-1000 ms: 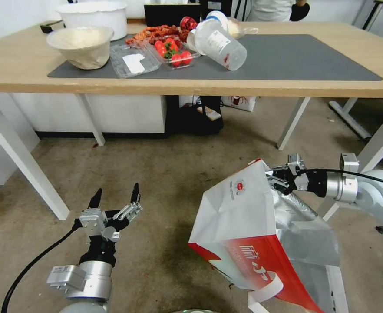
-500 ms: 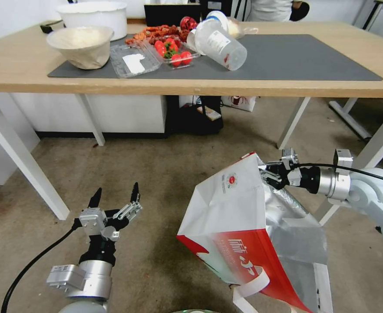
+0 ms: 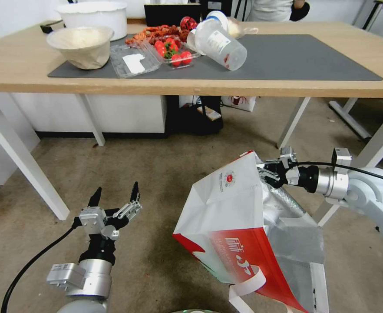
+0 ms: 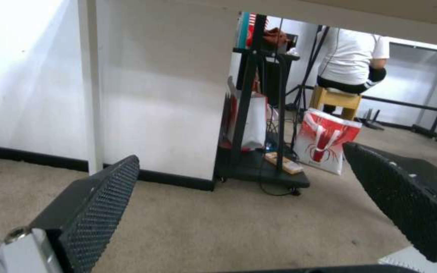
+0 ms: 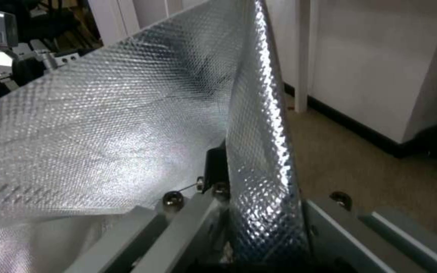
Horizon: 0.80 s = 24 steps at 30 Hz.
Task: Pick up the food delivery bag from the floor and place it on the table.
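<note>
The food delivery bag (image 3: pixel 230 217), white with a red band and silver foil lining, hangs tilted above the floor (image 3: pixel 156 174) at the right. My right gripper (image 3: pixel 263 171) is shut on the bag's upper rim; in the right wrist view the foil lining (image 5: pixel 127 125) is pinched between the fingers. A white strap handle (image 3: pixel 248 287) dangles below. My left gripper (image 3: pixel 115 196) stands open, low at the left, holding nothing; its black fingers (image 4: pixel 97 212) frame the carpet. The table (image 3: pixel 243 87) with its dark grey mat (image 3: pixel 287 56) stands ahead, above the bag.
On the table's left part sit a beige bowl (image 3: pixel 82 45), a white tub (image 3: pixel 94 15), clear trays with strawberries (image 3: pixel 172 52) and a tipped plastic jug (image 3: pixel 219 43). White table legs (image 3: pixel 24 161) flank the floor space. A black stand (image 4: pixel 259 113) and a red-white bag (image 4: pixel 324 140) lie beyond.
My right gripper has carried the bag's rim upward and to the left; the whole bag has swung left with it. The left arm has not moved.
</note>
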Available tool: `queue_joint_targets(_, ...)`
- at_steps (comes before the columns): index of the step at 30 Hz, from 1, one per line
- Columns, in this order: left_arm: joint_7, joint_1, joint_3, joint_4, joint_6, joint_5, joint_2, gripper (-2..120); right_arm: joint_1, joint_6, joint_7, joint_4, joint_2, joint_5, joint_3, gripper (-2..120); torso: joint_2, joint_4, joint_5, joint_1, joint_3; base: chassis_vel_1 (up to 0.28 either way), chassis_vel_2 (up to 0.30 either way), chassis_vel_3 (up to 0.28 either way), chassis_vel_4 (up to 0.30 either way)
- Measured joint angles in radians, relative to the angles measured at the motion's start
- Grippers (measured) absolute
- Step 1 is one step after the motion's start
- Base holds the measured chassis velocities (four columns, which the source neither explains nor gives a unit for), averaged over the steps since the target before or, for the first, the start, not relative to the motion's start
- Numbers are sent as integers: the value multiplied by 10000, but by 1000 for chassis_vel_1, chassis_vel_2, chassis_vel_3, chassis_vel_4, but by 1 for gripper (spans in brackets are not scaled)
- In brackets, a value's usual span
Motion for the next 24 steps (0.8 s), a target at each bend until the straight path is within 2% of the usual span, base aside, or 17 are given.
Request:
queue_joint_targets(11, -43, 42, 35, -72, -126, -372, 20, 100, -125, 25, -49, -5, -39, -47, 88, 0, 42, 0, 1, 6, 29, 0, 0, 0, 0)
queue_joint_targets(24, -49, 136, -1, -232, -68, -368, -22, 100, -230, 33, -189, 100, -77, -47, 214, 0, 585, 0, 0, 24, 551, 0, 0, 0, 0)
